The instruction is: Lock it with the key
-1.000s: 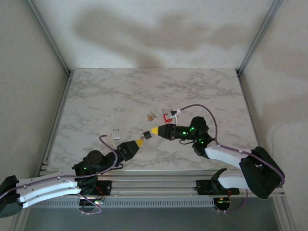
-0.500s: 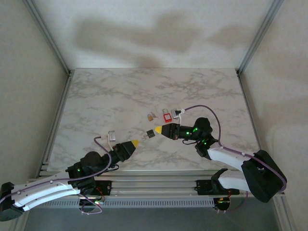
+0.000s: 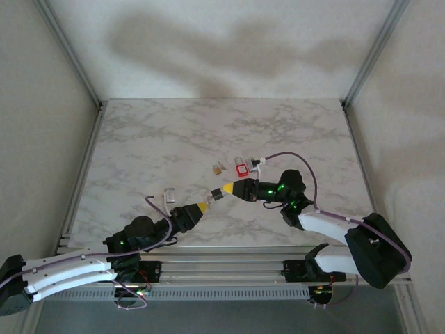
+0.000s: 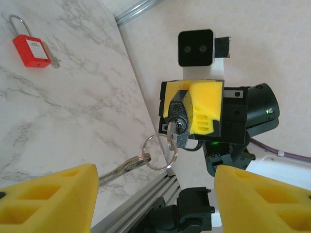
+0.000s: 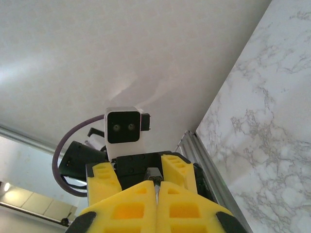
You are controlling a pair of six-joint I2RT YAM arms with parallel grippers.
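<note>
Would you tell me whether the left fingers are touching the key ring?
Apart. The left wrist view shows the key ring with clear space to both left fingers.

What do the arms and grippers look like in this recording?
Both arms have white shells over black joints with green lights. The left gripper and right gripper carry slotted yellow fingers. A purple cable loops along each arm. A white-framed camera box sits on each wrist.
</note>
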